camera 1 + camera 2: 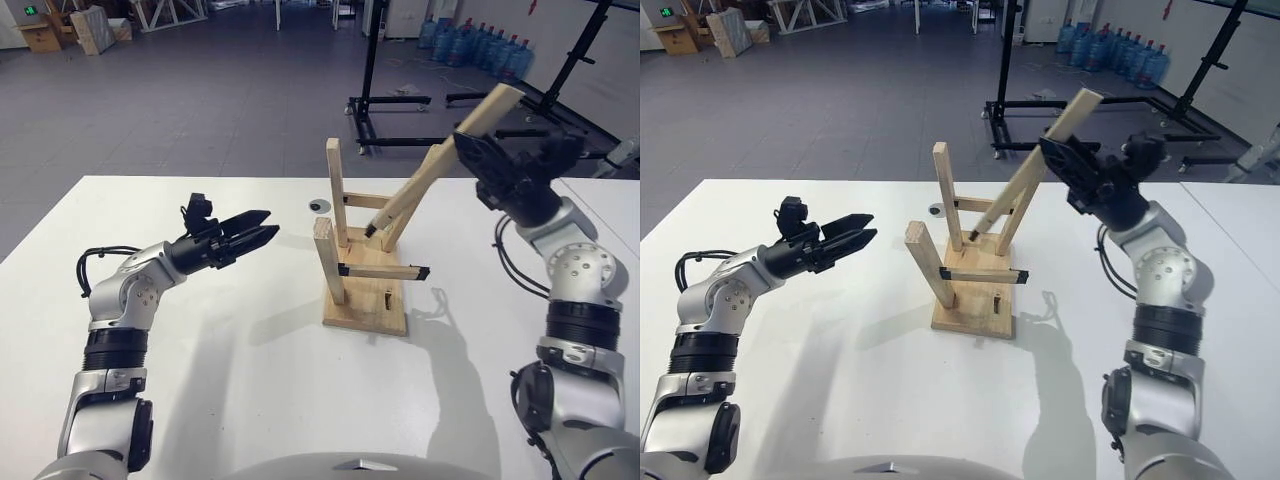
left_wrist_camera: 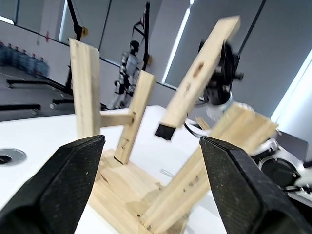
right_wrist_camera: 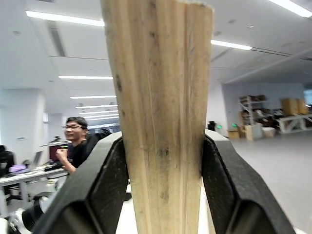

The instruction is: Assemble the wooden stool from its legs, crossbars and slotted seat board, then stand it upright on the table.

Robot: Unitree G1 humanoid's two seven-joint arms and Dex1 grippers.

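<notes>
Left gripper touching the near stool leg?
Apart. The left eye view shows a strip of bare table between the open left gripper and the near leg.

I'm working over a white table (image 1: 250, 400) with a small round grommet (image 1: 319, 205) set in its far half. Beyond it I see a wide grey floor (image 1: 200, 100), a black wheeled frame (image 1: 375, 60) standing just behind the table, and a cluster of blue water bottles (image 1: 490, 50) further back on the right. Cardboard boxes (image 1: 40, 38) sit in the far left corner. Long strip lights (image 3: 63, 18) run across a white ceiling, and stocked shelving (image 3: 251, 117) stands at the far side
</notes>
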